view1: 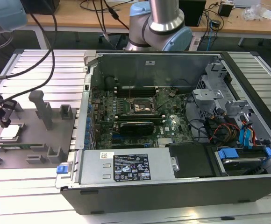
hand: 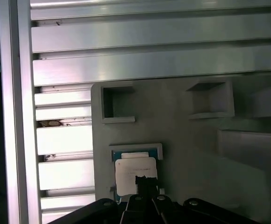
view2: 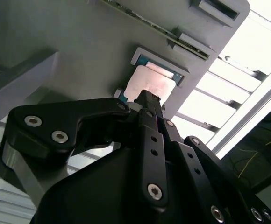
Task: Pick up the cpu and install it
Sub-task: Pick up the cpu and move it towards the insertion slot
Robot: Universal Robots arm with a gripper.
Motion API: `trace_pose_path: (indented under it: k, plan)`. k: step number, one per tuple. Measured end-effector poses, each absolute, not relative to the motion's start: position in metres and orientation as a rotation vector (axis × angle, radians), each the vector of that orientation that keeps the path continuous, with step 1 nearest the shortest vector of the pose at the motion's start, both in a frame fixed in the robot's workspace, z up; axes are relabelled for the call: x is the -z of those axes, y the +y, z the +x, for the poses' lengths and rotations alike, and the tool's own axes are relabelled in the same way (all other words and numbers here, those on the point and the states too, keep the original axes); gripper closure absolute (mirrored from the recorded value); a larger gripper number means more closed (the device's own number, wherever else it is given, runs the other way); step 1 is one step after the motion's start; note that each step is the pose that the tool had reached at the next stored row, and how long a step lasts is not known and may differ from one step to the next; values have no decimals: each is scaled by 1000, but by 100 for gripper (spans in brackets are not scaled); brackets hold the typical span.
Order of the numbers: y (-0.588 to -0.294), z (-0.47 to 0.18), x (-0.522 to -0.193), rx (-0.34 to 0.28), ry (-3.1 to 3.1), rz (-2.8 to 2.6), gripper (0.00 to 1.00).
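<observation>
Colleague: Status of the install?

Me: Nothing is lifted yet. The small square silvery-topped cpu [view1: 9, 133] lies in its shallow recess in the flat grey fixture plate [view1: 25, 127], toward the plate's end far from the open black computer case [view1: 173, 196]. The black gripper [view2: 147, 99] hangs just above the cpu. The jaws are shut on nothing. I judge that pick, carry and seating are all left to do.

Colleague: Orientation?

Me: Flat, metal top up, sides parallel to the recess walls. It is square, so it has no long axis.
</observation>
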State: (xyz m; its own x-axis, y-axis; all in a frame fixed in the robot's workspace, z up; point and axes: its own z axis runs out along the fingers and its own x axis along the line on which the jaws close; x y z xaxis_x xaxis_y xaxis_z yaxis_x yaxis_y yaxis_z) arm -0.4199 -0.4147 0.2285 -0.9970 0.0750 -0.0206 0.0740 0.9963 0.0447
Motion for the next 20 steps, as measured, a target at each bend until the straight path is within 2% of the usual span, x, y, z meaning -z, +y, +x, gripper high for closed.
trace_pose_path:
  k: [13, 15, 16, 17, 18, 19, 20]
  plan:
    - [-415, -422, -218, -68, 3116, 117, 89]
    - [-415, -422, -218, -68, 3116, 116, 76]
    - [-415, -422, -218, -68, 3116, 116, 76]
    - [-415, -422, -218, -68, 3116, 116, 64]
    - [-415, -422, -218, -68, 3116, 116, 58]
    - [-415, -422, -218, -68, 3116, 116, 58]
    - [-415, -422, -218, -68, 3116, 116, 52]
